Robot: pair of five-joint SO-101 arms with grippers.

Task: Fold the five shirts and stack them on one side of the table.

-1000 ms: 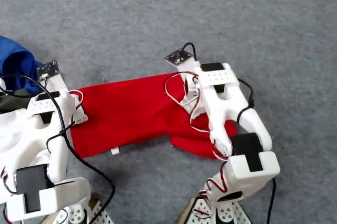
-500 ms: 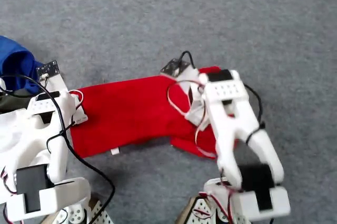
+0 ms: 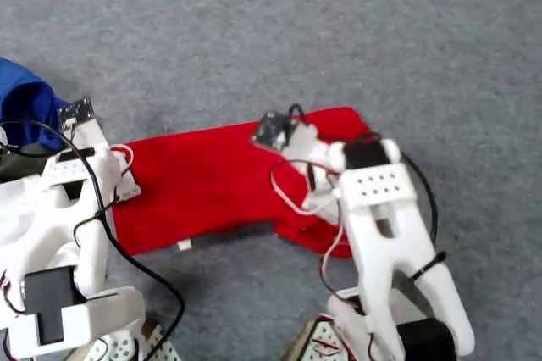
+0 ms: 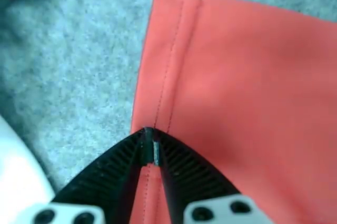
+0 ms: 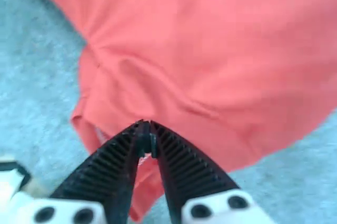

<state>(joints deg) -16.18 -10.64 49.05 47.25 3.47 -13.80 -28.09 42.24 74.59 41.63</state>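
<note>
Shirt: red shirt (image 3: 203, 179) lies stretched sideways across the middle of the grey surface (image 3: 423, 56), between the two arms.
Left end: a straight hem (image 4: 168, 66) with two lines of stitching, flat on the surface, seen close in the left wrist view (image 4: 237, 77).
Right end: rumpled; creases run through the cloth in the right wrist view (image 5: 210, 50), and along the near edge a flap sits doubled over itself.
Left hand: left hand (image 3: 125, 185) sits low at the shirt's left end. In its own view (image 4: 150, 140) the black ribbed jaws meet at the tip, pinched together on the hem.
Right hand: right hand (image 3: 309, 179) is over the shirt's right part, its arm crossing the cloth from the near side. In its own view (image 5: 145, 134) the jaws are closed tip to tip, with the red cloth lying below them.
Tag: a small white tag (image 3: 185, 244) pokes out from the shirt's near edge, on the surface.
Other shirts: a blue shirt (image 3: 25, 102) is bunched at the far left edge of the surface; a white shirt (image 3: 13, 200) lies just nearer than it, partly under the left arm.
Spacing: the blue and white shirts are apart from the red one, to its left.
</note>
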